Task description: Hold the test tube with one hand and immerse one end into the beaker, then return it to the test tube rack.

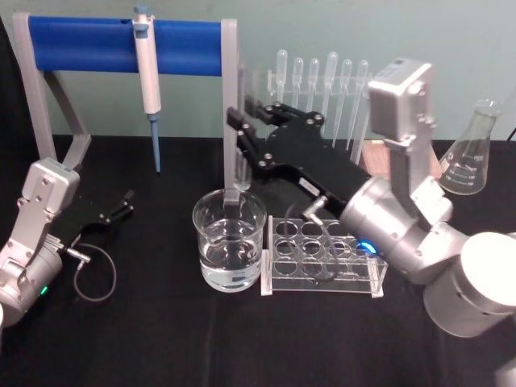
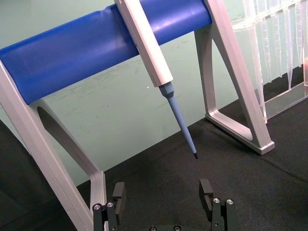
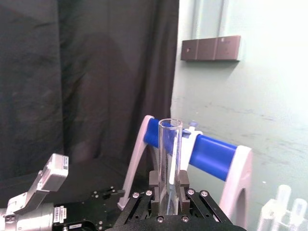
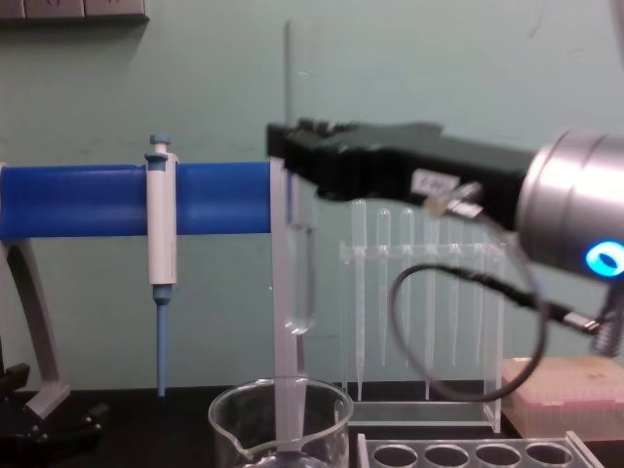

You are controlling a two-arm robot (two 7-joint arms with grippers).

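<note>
A: Head view? 
B: Right hand (image 1: 239, 133) at upper centre, clamped on the test tube (image 1: 240, 165), upright above the beaker (image 1: 229, 239) at centre. Left hand (image 1: 121, 205) sat at left on the black table (image 1: 161, 322).
A: Left wrist view?
B: Left hand (image 2: 163, 195) spread wide, holding nothing; pipettor (image 2: 154, 62) hung above.
A: Right wrist view?
B: Tube (image 3: 169, 163) pinched between the fingers (image 3: 154, 185), rim up.
A: Chest view?
B: Tube bottom (image 4: 300, 292) clear above the beaker (image 4: 281, 419) rim, lower centre.
</note>
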